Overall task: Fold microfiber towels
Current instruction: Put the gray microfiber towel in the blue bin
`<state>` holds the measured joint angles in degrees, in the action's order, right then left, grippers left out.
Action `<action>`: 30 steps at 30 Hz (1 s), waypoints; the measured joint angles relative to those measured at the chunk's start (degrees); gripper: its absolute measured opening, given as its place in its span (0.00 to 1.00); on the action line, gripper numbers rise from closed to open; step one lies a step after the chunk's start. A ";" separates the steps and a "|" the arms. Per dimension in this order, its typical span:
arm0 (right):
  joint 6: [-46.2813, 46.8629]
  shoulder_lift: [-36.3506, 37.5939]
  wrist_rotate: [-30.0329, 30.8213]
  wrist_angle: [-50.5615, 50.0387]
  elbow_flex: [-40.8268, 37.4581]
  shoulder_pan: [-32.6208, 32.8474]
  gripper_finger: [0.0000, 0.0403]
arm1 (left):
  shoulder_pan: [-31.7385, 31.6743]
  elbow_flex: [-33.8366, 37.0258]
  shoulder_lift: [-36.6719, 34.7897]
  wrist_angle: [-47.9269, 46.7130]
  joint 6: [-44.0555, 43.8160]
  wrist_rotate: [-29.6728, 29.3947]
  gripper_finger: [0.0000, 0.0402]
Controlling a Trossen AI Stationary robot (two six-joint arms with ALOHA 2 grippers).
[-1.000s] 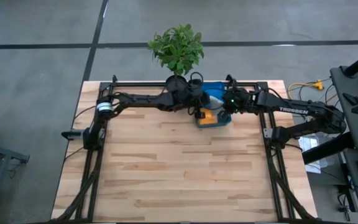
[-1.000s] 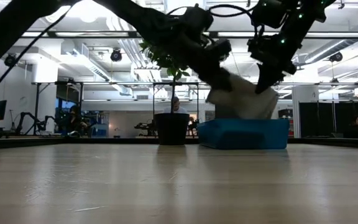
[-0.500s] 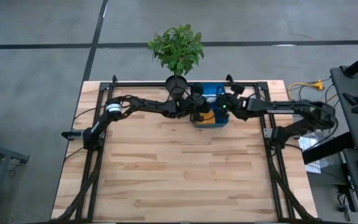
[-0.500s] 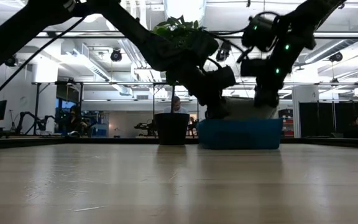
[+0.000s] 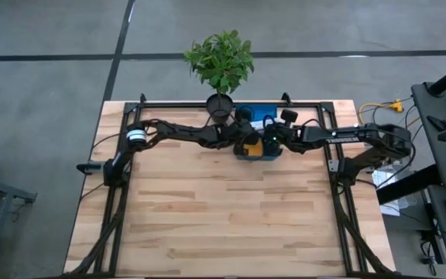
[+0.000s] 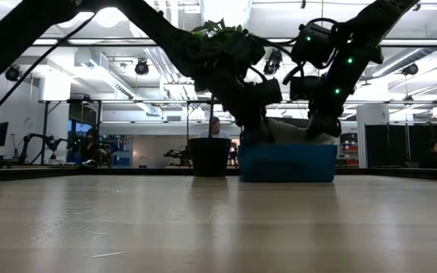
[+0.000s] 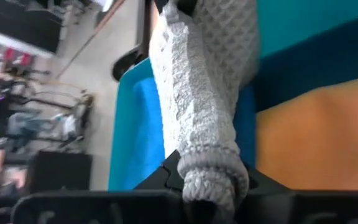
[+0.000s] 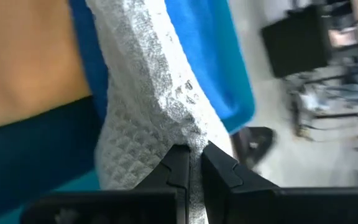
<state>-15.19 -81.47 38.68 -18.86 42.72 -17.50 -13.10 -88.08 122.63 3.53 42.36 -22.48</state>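
The pale grey towel (image 6: 290, 131) sags into the teal bin (image 6: 287, 163) at the table's far edge, with both grippers shut on it. My left gripper (image 5: 246, 142) holds its left end and my right gripper (image 5: 270, 142) its right end. Both are low over the bin. An orange towel (image 7: 316, 137) and a blue towel (image 8: 229, 62) lie in the bin under the grey one. The lime green towel is out of view. My left gripper (image 7: 210, 186) pinches a bunched, rolled-up edge (image 7: 211, 167) of the grey towel between its two fingers, slanting down from the table's left. The cloth runs away from the fingers over the bin. My right gripper (image 8: 194, 158) pinches a gathered edge (image 8: 180, 127) of the grey towel between its fingertips, slanting down from the table's right. The cloth stretches away over the blue towel and the bin's inside.
A potted plant (image 5: 221, 66) in a dark pot (image 6: 209, 157) stands just left of the bin at the far edge. The dark frame rails (image 5: 122, 178) run along the table's left and right sides. The wooden tabletop (image 5: 223, 209) spreads toward the near edge.
Both grippers have sunk toward the bin and rolled about their wrists, still shut on the grey towel. The towel, which hung spread above the bin's rim, has dropped and now sags mostly into the bin.
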 joint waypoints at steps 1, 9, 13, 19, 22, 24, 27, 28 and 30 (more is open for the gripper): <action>0.21 0.43 -2.01 -0.21 -0.02 -0.02 0.03 | -0.02 0.01 -0.45 -0.86 -0.06 1.32 0.07; 1.72 0.76 -7.20 -0.55 0.32 -0.06 0.03 | -0.83 0.08 -4.51 -6.37 -10.52 9.62 0.30; 1.72 0.78 -13.20 -0.38 1.70 -0.06 0.03 | -0.90 0.15 -7.43 -8.14 -10.48 10.08 0.48; 1.81 0.74 -24.97 -0.43 2.80 -0.04 0.04 | -0.87 0.38 -11.49 -12.72 -10.61 11.60 0.66; 3.53 0.70 -29.18 -1.05 2.80 -0.06 0.08 | -0.87 0.38 -12.84 -14.00 -12.64 11.63 0.69; 4.89 0.81 -31.65 -2.00 2.80 -0.06 0.14 | -0.87 0.38 -13.07 -13.70 -14.42 11.65 0.70; 6.94 1.22 -35.06 -5.75 3.71 -0.06 0.23 | -0.87 0.40 -13.18 -14.28 -16.40 11.72 0.70; 7.54 1.39 -36.27 -7.33 4.47 -0.06 0.26 | -0.87 0.40 -13.18 -14.16 -16.54 11.73 0.70; 8.27 2.31 -38.30 -10.04 6.32 -0.06 0.32 | -0.87 0.41 -13.14 -14.73 -16.56 11.76 0.70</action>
<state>-6.92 -79.16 0.38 -28.91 49.04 -17.56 -13.98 -87.67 109.48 -11.20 25.80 -10.72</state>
